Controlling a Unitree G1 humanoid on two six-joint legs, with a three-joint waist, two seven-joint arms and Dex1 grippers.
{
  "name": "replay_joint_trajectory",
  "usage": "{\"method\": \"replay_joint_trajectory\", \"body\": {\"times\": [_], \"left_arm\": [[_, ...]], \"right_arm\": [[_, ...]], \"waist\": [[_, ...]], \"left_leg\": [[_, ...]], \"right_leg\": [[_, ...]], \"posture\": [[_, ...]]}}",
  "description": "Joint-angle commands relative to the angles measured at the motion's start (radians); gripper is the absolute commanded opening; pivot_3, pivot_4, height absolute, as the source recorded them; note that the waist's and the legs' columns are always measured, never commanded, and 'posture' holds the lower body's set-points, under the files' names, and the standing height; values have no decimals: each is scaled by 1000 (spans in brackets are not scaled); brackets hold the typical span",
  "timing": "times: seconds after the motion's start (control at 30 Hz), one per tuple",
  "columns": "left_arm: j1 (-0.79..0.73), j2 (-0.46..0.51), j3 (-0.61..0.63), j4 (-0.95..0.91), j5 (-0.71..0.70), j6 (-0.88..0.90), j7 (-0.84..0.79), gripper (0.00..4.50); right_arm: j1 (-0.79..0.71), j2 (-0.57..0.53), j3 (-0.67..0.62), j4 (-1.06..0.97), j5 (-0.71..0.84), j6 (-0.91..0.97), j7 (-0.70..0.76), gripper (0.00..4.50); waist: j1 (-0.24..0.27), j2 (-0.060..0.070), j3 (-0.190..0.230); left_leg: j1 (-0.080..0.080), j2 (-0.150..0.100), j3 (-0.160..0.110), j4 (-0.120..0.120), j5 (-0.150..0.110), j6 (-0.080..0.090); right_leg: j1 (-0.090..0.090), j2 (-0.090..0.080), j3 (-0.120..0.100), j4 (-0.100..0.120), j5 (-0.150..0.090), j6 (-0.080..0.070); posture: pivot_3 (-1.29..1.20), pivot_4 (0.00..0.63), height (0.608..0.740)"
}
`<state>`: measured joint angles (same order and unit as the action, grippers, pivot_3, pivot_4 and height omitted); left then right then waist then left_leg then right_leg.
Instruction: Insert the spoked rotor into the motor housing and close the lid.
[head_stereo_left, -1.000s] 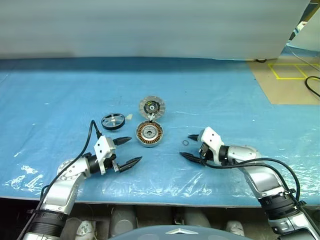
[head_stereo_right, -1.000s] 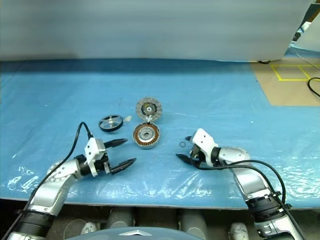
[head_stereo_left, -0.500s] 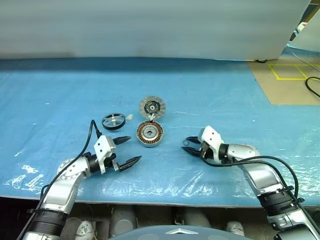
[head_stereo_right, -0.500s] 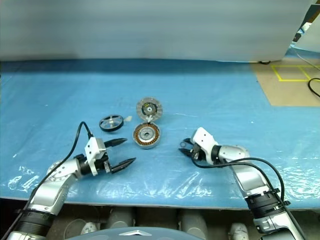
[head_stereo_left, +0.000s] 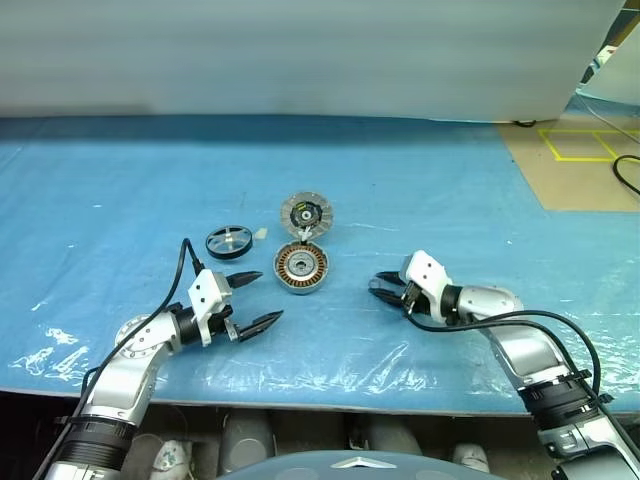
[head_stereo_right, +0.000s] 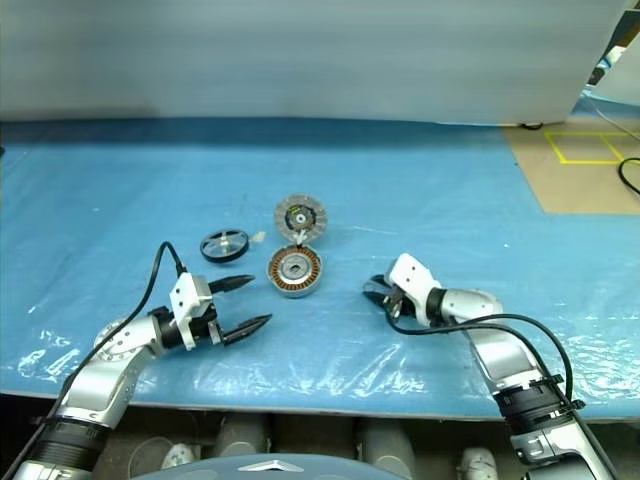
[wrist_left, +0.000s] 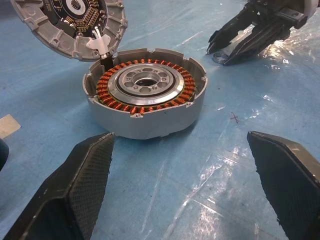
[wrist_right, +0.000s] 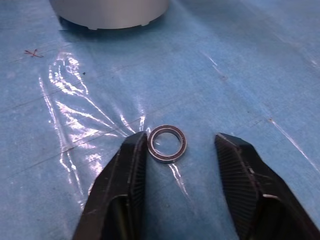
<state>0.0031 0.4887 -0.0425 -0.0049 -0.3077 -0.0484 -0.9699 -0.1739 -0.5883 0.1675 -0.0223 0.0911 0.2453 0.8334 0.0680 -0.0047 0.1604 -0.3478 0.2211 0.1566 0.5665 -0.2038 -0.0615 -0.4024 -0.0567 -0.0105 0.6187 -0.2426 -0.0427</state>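
Rotor awaiting fit, housing open.
Spoked rotor: light, rigid; grip black rim. Left claw wide, empty; right claw part-open astride small ring.

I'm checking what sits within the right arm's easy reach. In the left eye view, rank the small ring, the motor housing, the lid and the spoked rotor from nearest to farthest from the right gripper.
From the right gripper:
1. Small ring, on the sheet between its fingers.
2. Motor housing, to its left.
3. Lid, open, behind the housing.
4. Spoked rotor, farthest left.
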Motion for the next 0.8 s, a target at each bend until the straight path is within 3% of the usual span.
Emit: {"method": "replay_joint_trajectory", "body": {"times": [0.03, 0.8], "left_arm": [[-6, 6, 11, -8, -1, -18, 1, 4500], [-26, 5, 7, 36, 6, -41, -7, 4500]], "right_arm": [[28, -11, 7, 24, -12, 19, 5, 2789], [48, -20, 24, 18, -5, 10, 30, 2789]], "waist": [[0, 0, 0], [-4, 0, 0]], "left_leg": [[0, 0, 0, 0, 0, 0], [0, 0, 0, -1, 0, 0]], "right_leg": [[0, 0, 0, 0, 0, 0], [0, 1, 0, -2, 0, 0]], "posture": [[0, 150, 740], [0, 150, 740]]}}
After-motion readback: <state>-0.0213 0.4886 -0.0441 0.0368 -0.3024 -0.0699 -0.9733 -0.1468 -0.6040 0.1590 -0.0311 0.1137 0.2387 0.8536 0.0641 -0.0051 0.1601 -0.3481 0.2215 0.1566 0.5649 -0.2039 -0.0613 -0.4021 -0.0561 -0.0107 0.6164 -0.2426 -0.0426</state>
